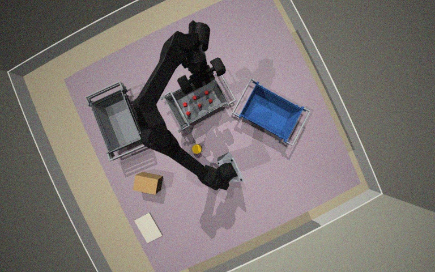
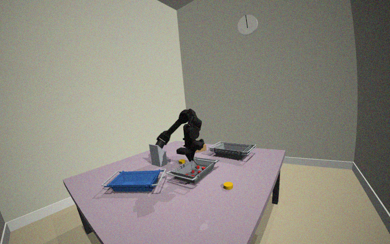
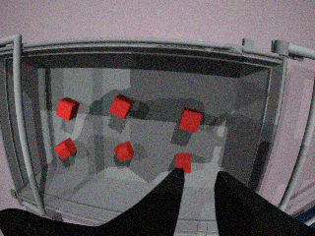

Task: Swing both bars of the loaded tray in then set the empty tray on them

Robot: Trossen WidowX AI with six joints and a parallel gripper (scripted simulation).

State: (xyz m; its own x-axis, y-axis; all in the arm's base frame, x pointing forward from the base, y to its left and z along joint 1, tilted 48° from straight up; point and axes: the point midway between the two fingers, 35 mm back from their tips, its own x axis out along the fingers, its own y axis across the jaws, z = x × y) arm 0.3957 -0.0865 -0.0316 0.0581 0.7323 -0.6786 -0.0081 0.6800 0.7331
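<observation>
The loaded grey tray (image 1: 209,113) (image 2: 205,173) (image 3: 148,44) holds several red blocks (image 1: 194,97) (image 2: 193,171) (image 3: 121,106). One wire bar (image 1: 178,109) (image 3: 19,93) lies across its top near one end. The other bar (image 1: 229,88) (image 2: 181,176) (image 3: 303,149) is swung out beyond the opposite end. My gripper (image 1: 199,85) (image 2: 192,159) (image 3: 199,178) is narrowly open and empty, above the tray's far long side, towards the swung-out bar. An empty grey tray (image 1: 99,126) (image 2: 230,153) stands apart at the left in the top view.
An empty blue tray (image 1: 263,127) (image 2: 132,188) with outswung bars stands close beyond the swung-out bar. Yellow discs (image 1: 196,148) (image 2: 228,185), an orange block (image 1: 147,183), a white pad (image 1: 148,227) and a grey wedge (image 2: 156,155) at the arm's base are also on the table.
</observation>
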